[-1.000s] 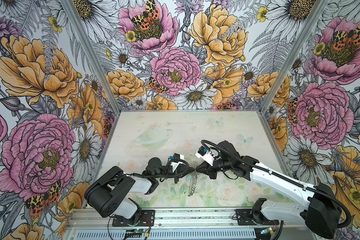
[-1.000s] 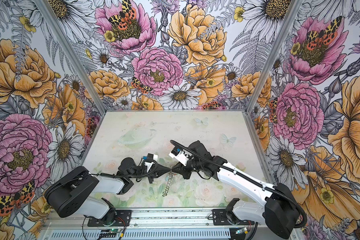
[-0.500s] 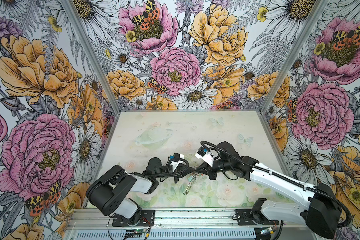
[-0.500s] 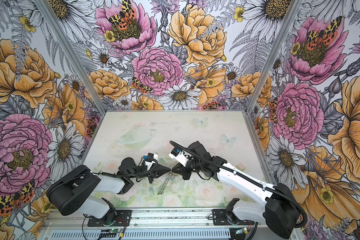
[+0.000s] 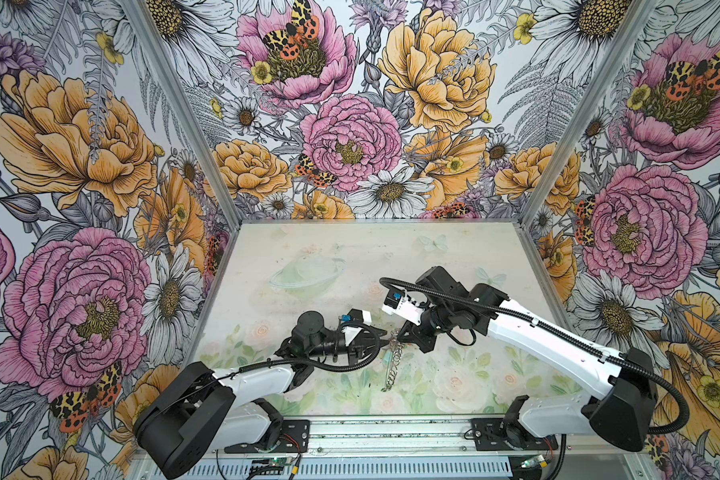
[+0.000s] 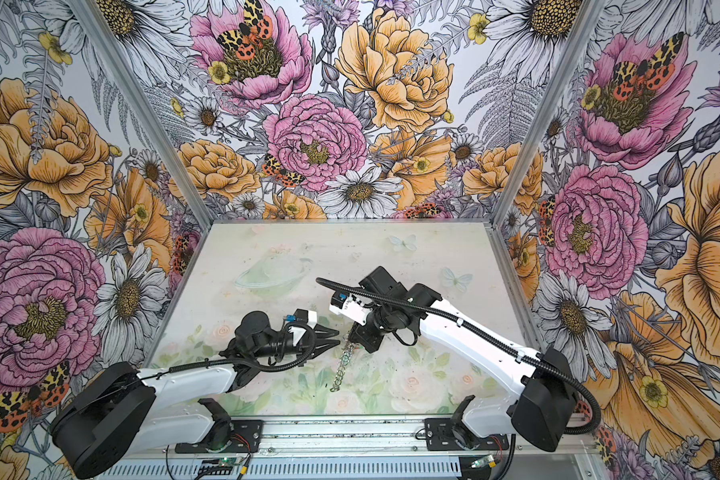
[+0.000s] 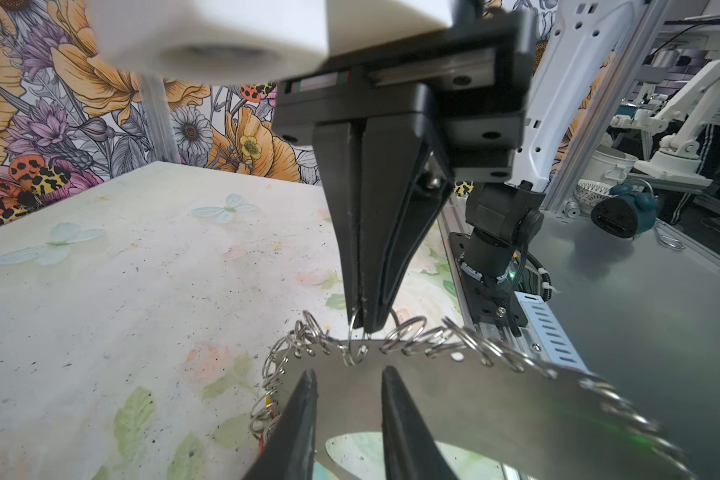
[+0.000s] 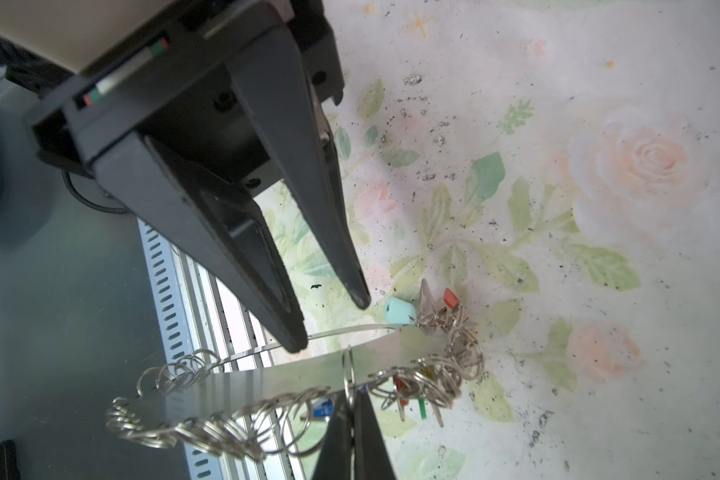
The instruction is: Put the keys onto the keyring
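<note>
The right end effector (image 7: 364, 326) is pinched shut on one small wire loop of the keyring (image 7: 474, 399), so the hoop hangs edge-on above the middle of the worktop's (image 5: 308, 249) near edge. The left end effector (image 7: 348, 372), jaws narrowly parted, hovers just short of the plate, probably to steady it. The keys (image 8: 400, 312) cluster among its loops.

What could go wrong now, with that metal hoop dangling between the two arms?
1. The right gripper pinches just one thin wire loop of the keyring; the loop could slip out and the keyring drop.
2. The left gripper is open, so nothing else steadies the keyring; it may swing or twist.
3. The keys bunch among the loops and could snag.
</note>
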You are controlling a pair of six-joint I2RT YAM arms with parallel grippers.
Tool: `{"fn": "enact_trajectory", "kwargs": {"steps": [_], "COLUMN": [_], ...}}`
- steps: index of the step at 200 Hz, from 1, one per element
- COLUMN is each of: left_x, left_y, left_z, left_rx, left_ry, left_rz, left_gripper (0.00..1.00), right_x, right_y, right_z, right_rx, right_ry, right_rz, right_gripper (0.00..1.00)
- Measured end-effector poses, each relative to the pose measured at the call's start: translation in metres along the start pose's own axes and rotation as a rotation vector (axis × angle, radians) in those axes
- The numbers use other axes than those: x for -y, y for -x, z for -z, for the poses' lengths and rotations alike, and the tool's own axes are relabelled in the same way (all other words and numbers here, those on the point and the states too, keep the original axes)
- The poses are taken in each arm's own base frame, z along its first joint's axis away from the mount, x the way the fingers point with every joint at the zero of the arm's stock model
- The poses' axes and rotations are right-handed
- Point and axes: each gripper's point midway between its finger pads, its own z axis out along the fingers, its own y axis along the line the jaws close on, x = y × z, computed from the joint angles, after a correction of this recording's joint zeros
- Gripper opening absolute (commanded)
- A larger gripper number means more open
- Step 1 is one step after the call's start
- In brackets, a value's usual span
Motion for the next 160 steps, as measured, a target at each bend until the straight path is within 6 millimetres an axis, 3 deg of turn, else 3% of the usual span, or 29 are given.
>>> {"fn": "enact_trajectory", "kwargs": {"steps": [39, 120, 160], "left_x": [0.0017, 0.0014, 0.0038], "left_y": [-0.0057, -0.0097, -0.0071], "left_z": [-0.0018, -0.0056, -0.0064], "left_rx": [-0.025, -0.038, -0.027], "left_ry": [-0.008, -0.027, -0.046], "left_rz": [0.009, 0.023, 0.023], "left_gripper": [0.29, 0.17, 0.19], "right_x": [-0.0040, 0.0001, -0.0008], "right_y": [0.0006, -0.0056, -0.0057], "right_z": [-0.0052, -0.0045, -0.0044], "right_rx": [-0.075, -0.136, -0.137], "right_ry": [0.003, -0.014, -0.010], "right_rz": [0.055, 0.064, 0.063], "right_gripper": [0.00, 0.00, 0.00]}}
